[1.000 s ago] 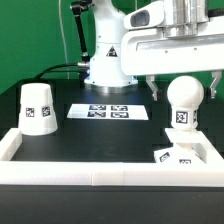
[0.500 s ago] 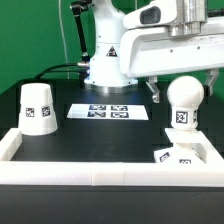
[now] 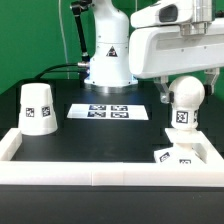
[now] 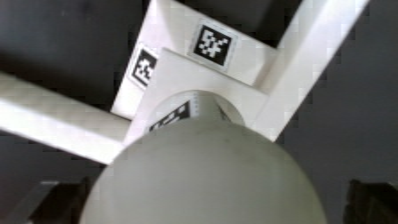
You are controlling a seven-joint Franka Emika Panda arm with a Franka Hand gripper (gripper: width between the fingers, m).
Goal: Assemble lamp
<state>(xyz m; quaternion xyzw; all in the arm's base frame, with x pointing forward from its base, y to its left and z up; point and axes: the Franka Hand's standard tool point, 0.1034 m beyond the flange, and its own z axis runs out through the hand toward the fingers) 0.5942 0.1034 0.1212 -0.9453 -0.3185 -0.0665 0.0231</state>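
Observation:
The round-headed bulb (image 3: 184, 100) stands upright on the flat square base (image 3: 171, 155) in the front corner at the exterior view's right. My gripper (image 3: 190, 92) is open and straddles the bulb's head, a dark finger (image 3: 165, 95) showing on each side of it. In the wrist view the bulb's head (image 4: 214, 160) fills the space between my open gripper's (image 4: 214, 205) fingers (image 4: 63, 200), with the base (image 4: 214, 50) beyond it. The cup-like tapered shade (image 3: 38, 108) stands alone at the exterior view's left, far from the gripper.
The marker board (image 3: 110, 111) lies flat at the middle back of the black table. The white border rail (image 3: 90, 170) runs along the front and both sides. The robot's white pedestal (image 3: 108, 60) stands behind the marker board.
My gripper has turned and still has its fingers either side of the bulb's head. The bulb, base and shade have not moved.

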